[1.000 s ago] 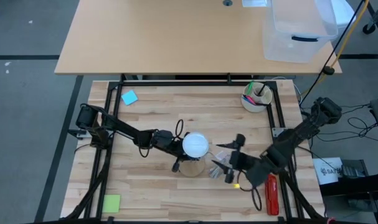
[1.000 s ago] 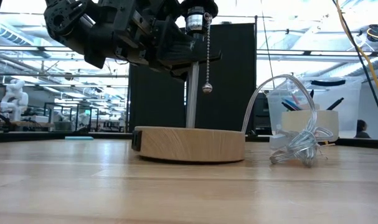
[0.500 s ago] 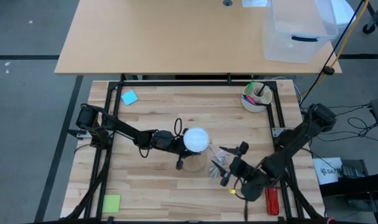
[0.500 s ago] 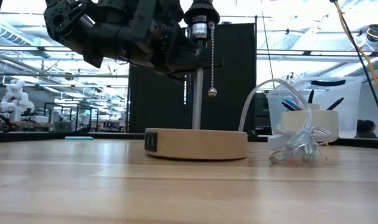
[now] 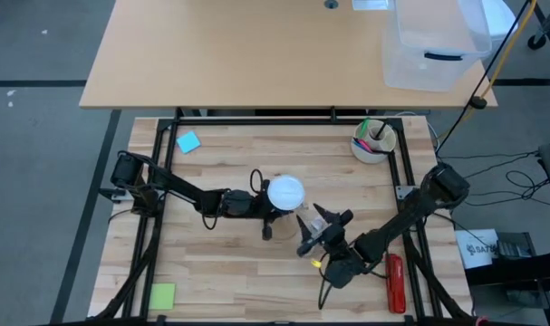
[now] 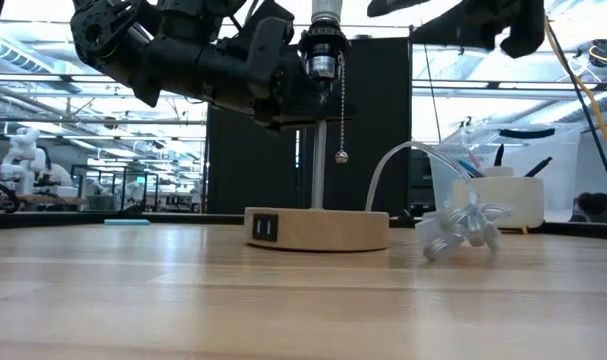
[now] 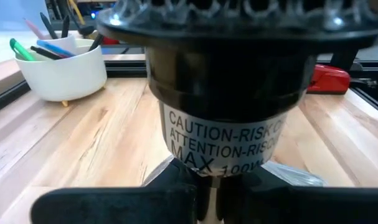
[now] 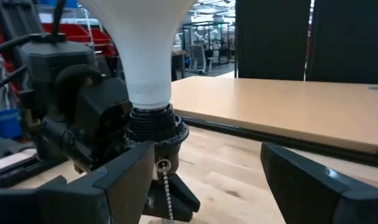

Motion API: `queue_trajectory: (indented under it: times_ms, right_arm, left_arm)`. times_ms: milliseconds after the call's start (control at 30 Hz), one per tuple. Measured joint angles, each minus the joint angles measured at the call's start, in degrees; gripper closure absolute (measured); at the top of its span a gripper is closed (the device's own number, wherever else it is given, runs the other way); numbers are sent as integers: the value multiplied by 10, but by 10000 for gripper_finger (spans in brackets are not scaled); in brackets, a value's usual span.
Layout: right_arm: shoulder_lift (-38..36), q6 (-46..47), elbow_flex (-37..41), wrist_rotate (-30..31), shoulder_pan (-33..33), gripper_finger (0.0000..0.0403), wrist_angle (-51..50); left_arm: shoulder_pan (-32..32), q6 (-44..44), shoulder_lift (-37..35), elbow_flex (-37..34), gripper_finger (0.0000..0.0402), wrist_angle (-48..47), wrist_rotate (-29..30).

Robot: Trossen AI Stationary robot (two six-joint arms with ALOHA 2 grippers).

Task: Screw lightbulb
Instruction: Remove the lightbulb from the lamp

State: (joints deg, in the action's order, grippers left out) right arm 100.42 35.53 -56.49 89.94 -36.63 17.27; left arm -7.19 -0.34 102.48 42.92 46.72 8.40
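Note:
The white lightbulb (image 5: 285, 192) stands upright in the black socket (image 8: 154, 127) of a lamp; its neck (image 8: 145, 56) goes into the socket and its screw base is hidden. The lamp's round wooden base (image 6: 318, 228) rests flat on the table. A pull chain (image 6: 341, 110) hangs beside the stem. My left gripper (image 5: 259, 206) reaches in from the table's left and is shut on the lamp just under the socket. My right gripper (image 5: 308, 233) is open at the lamp's right, level with the socket (image 8: 220, 180), and touches nothing. My left gripper pinches the lamp's thin stem (image 7: 207, 186) between its two fingers, right below the black socket (image 7: 232, 74). The fingers come level from the table's left and lie across the stem. The lamp stands upright with its wooden base on the table.
A tangle of clear cord (image 6: 458, 225) lies right of the wooden base. A white cup of pens (image 5: 374, 140) stands at the far right, a red tool (image 5: 395, 281) at the near right. Sticky notes lie at the far left (image 5: 188, 142) and near left (image 5: 162, 295).
My left gripper has drawn the lamp toward the far edge; the wooden base has slid along the table and turned, so its black switch now faces the low camera. My right gripper has turned beside the lamp. The cord tangle has shifted with the base.

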Motion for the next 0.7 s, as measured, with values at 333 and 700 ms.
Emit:
queue_trajectory:
  times_ms: [333, 700]
  right_arm:
    - [7, -144, 0, -62, 22, 115, 118]
    - [6, -386, 0, -119, 35, 115, 348]
  left_arm:
    - [0, 4, 0, 0, 374, 0, 6]
    - [0, -1, 0, 0, 374, 0, 7]
